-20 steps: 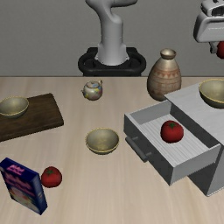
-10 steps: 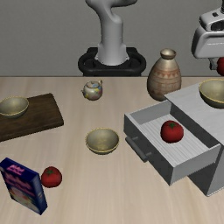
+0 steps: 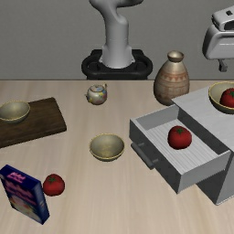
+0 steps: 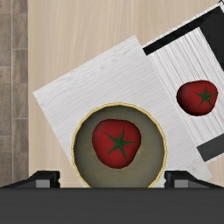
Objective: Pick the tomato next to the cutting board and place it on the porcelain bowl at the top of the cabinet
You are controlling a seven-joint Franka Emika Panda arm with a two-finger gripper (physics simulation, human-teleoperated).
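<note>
Wooden tabletop carries the cabinet; at the exterior view's right edge the tomato sits in the porcelain bowl, gripper above spread wide, empty. A low retreat might clip the rim.

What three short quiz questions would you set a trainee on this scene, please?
1. True or false: the drawer of the cabinet stands open.
2. How many tomatoes show in the exterior view?
3. The tomato below the open gripper lies: A in the bowl on the cabinet top; B in the drawer; C clamped between the gripper's fingers.
Key: 1 true; 2 three; 3 A.
</note>
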